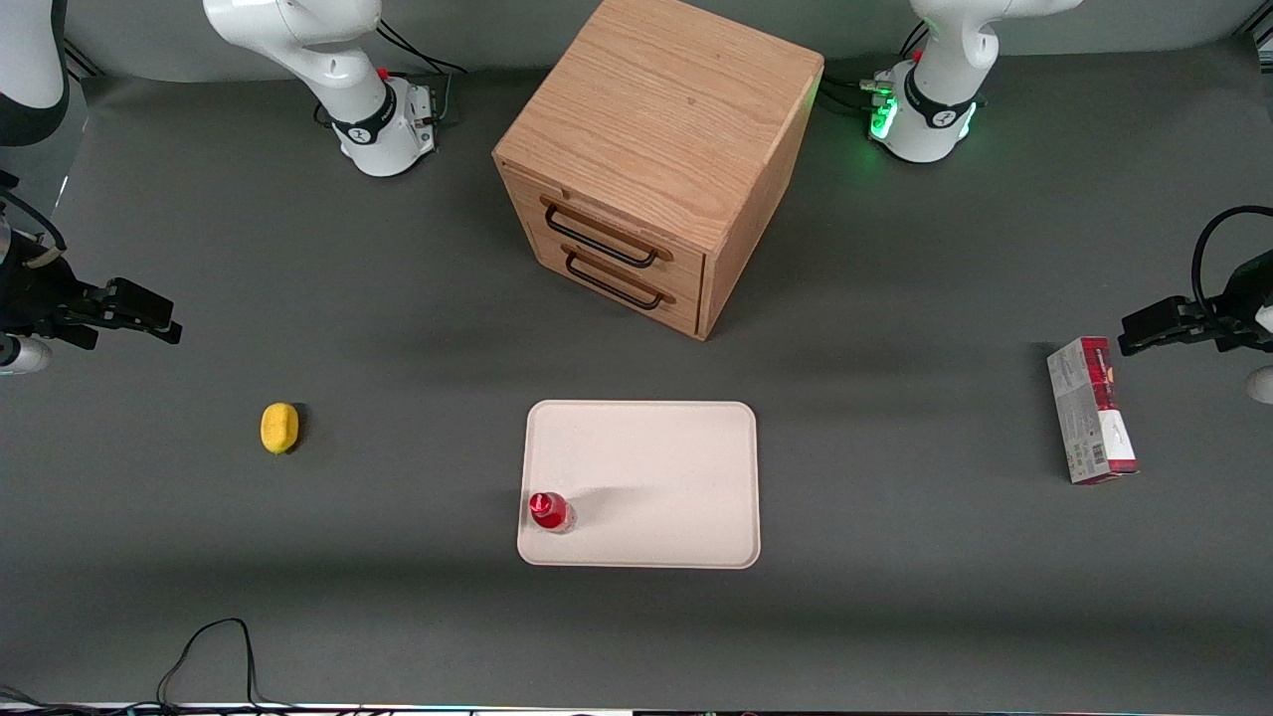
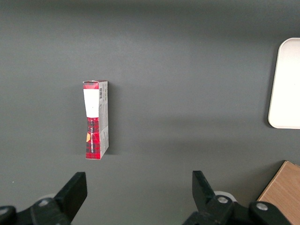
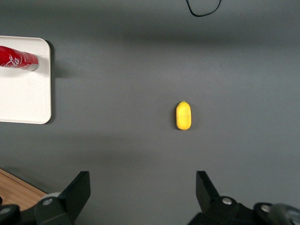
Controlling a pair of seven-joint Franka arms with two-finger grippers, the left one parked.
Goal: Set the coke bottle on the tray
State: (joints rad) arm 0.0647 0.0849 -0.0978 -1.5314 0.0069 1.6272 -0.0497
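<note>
my claw (image 1: 149, 320) spread wide, empty, raised at working arm's end of table, well apart from tray. small red-capped, red-labelled coke bottle (image 1: 548, 511) stands upright on large flat cream-white tray (image 1: 656, 467), in corner nearest front camera. judgement: placing done; next move only stay clear, avoid small yellow rounded object (image 3: 184, 115) below claw.

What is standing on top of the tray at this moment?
Only the coke bottle stands on the tray, upright near one corner. The tray surface under its base is covered. The gripper is open, apart from it, toward the working arm's end of the table.
</note>
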